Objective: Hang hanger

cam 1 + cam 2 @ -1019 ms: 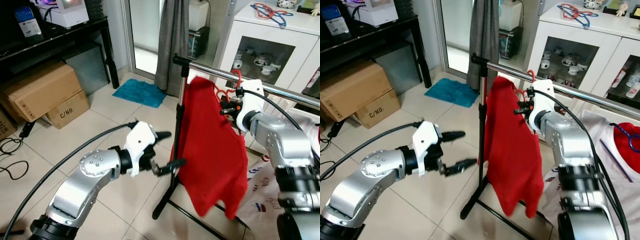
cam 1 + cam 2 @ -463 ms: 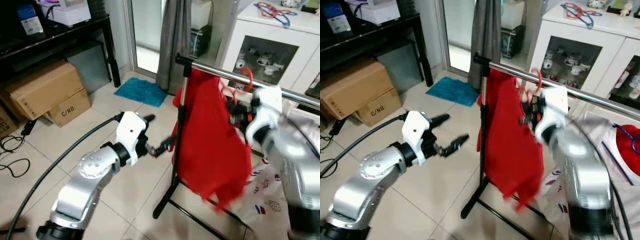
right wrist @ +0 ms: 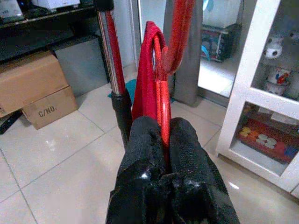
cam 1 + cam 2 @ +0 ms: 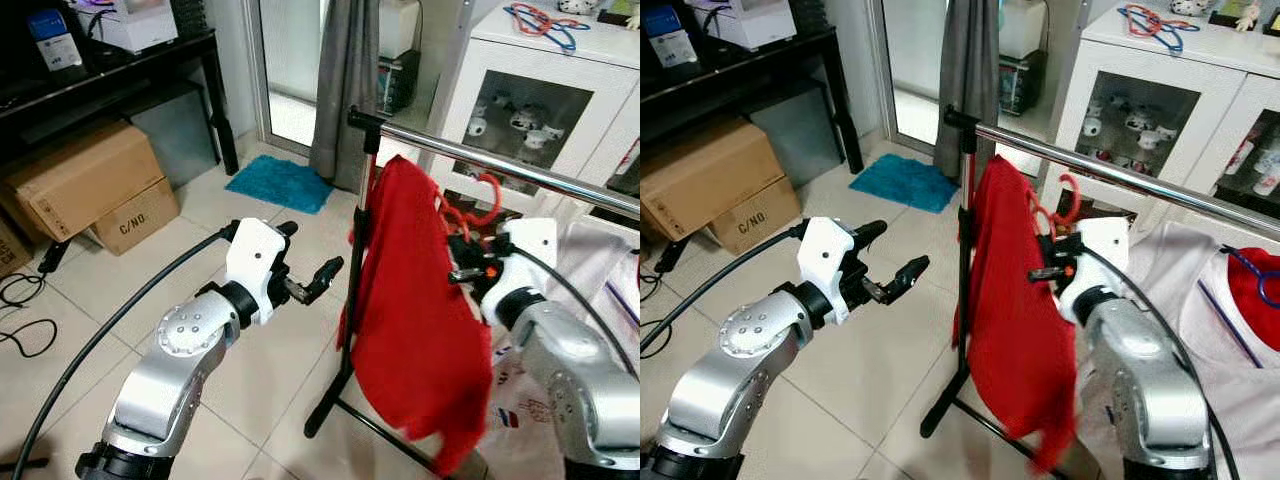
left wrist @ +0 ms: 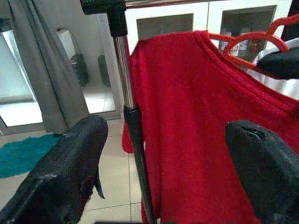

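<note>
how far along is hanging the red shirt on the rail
Done: the red shirt is on its red hanger, and the right gripper is shut on the hanger. In hand: the hook sits just below the rail, not over it. The left gripper is open beside the rack post. Left: lift the hook over the rail and release.

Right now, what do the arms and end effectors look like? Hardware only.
Both arms are silver metal with rounded joint housings; the left one shows a ring of small bolt holes. Each wrist carries a white block. The left end effector and right end effector each have two long black fingers with a rough, textured surface. A black cable runs along each arm, looping free of the shell.
</note>
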